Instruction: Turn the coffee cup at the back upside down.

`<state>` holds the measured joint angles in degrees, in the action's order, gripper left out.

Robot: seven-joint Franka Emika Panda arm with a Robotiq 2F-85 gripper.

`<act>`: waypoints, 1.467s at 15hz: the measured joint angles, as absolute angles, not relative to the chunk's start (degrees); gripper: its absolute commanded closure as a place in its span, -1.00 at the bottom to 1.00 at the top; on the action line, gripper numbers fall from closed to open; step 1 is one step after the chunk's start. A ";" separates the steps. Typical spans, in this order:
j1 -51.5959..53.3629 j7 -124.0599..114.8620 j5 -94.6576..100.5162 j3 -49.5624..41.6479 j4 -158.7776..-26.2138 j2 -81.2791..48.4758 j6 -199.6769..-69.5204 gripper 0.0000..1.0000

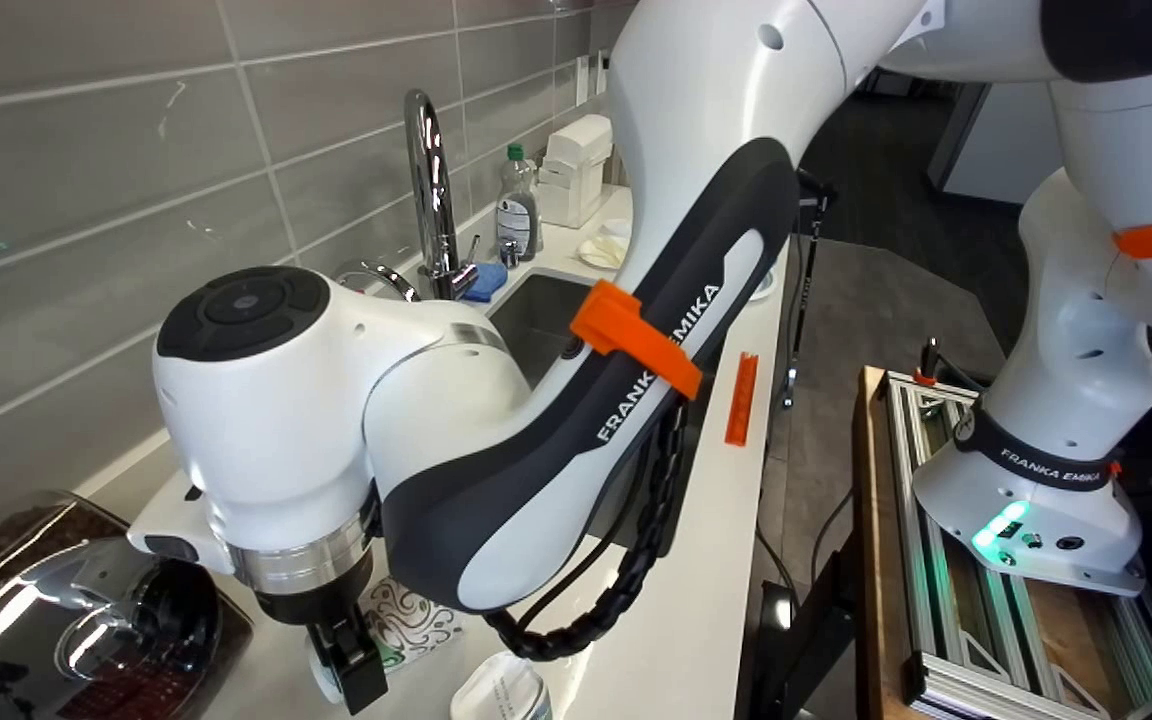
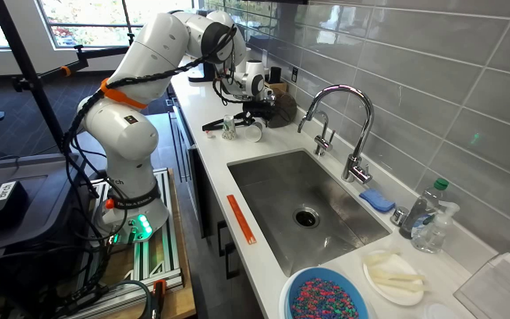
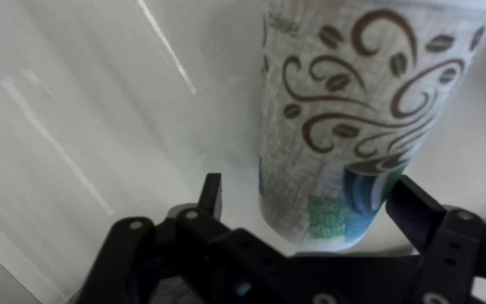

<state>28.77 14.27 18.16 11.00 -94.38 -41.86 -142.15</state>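
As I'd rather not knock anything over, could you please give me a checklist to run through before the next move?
Back cup upside down: not ok, lying on its side.
Jaws open: ok.
Cup's narrow end between the jaws: ok, in the wrist view.
Cup gripped: not ok, a gap shows on one side.
Contact on the opposite side: cannot tell.
Second cup standing apart from the jaws: ok.

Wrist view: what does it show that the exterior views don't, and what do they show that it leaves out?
Only the wrist view: the gap between one finger and the printed cup, and a blue patch near the cup's base.
Only the exterior views: the sink, tall faucet, orange strip, blue sponge.
Shared: the cup on its side, the hand and the pale counter.
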 measured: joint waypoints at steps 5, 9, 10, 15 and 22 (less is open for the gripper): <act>28.52 15.76 18.16 12.29 -94.36 -42.88 -142.13 -0.74; 28.17 15.89 18.09 12.46 -94.27 -43.14 -142.15 -0.59; 27.87 15.89 18.05 12.59 -94.22 -43.12 -142.23 -0.59; 25.31 15.87 17.27 13.93 -94.53 -42.56 -145.21 -0.44; 22.05 15.86 15.31 15.50 -97.17 -41.31 -150.59 -0.97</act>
<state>22.05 15.86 15.31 15.50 -97.17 -41.31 -150.59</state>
